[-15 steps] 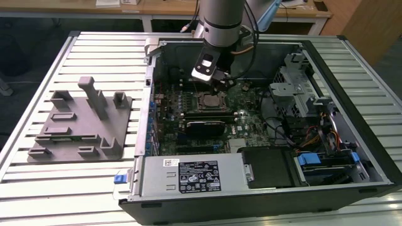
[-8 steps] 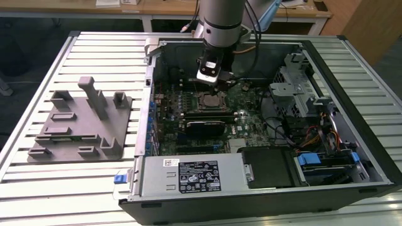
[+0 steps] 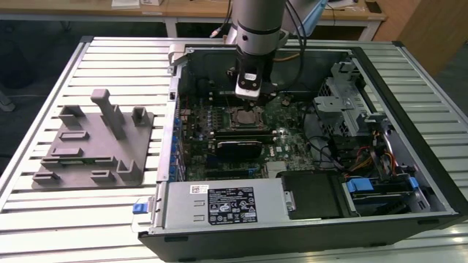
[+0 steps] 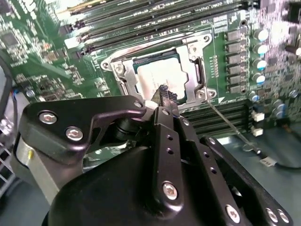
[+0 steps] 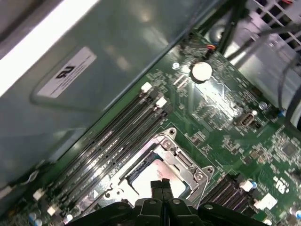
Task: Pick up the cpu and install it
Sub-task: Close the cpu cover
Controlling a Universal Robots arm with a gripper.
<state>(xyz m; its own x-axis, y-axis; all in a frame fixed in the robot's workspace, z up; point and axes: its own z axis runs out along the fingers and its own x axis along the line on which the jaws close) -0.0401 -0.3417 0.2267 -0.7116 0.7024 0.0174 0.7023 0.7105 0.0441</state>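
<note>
Gripper (image 4: 163, 90) above silvery square cpu (image 4: 157, 75)

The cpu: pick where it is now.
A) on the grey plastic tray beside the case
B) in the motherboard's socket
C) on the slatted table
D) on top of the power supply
B: in the second wrist view the cpu lies flat inside the metal socket frame on the motherboard, with the shut gripper close over it.

My exterior view looks down from high and well back over the open computer case (image 3: 292, 241) on the counter (image 3: 109, 219), while both wrist views peer closely past the tool (image 4: 163, 92) (image 5: 160, 184) at its socket (image 4: 196, 75) (image 5: 181, 162).
</note>
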